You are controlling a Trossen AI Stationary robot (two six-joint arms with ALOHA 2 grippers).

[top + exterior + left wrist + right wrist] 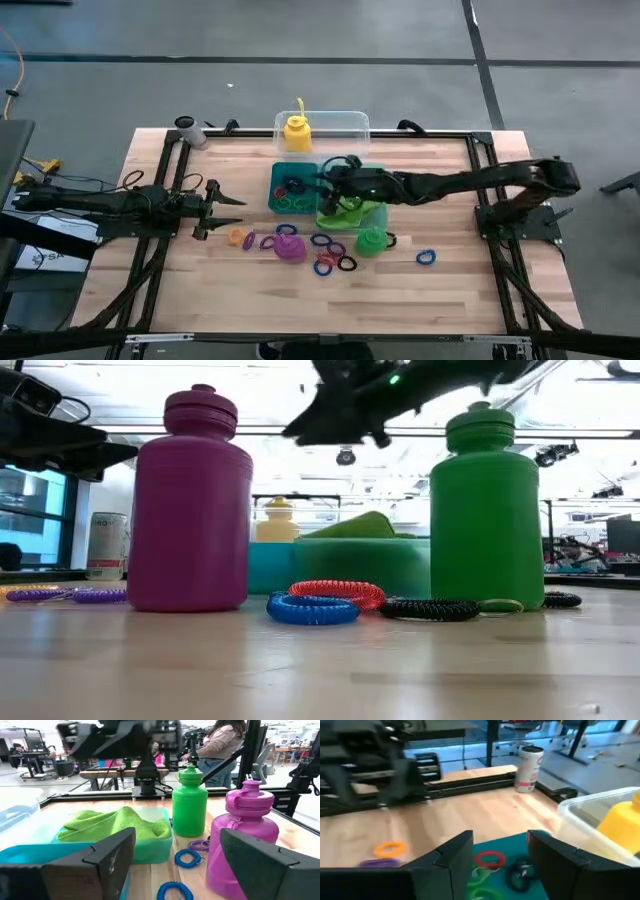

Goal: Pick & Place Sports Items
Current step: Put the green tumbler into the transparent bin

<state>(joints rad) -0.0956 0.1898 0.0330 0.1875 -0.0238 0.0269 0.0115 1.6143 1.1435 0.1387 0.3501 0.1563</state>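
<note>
Beneath the right gripper's [330, 176] parted, empty fingers [451, 857], a few rings [488, 858] already lie in the teal tray [277, 200]; beside them a lime-green cloth [112, 822] fills its green half. Beyond the fingers the yellow bottle [622, 823] sits in the clear tub [355, 124]. Still loose on the table: purple bottle [290, 248], green bottle [371, 241] and scattered rings [333, 262]. The left gripper [228, 200] waits, released, near them. I judge the task under half done.

High view overhead; low view table-level; both share purple bottle [290, 249].

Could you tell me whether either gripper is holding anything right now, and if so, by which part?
Nothing is held. The left gripper waits open at the table's left; the right gripper hangs open and empty above the teal tray.
</note>
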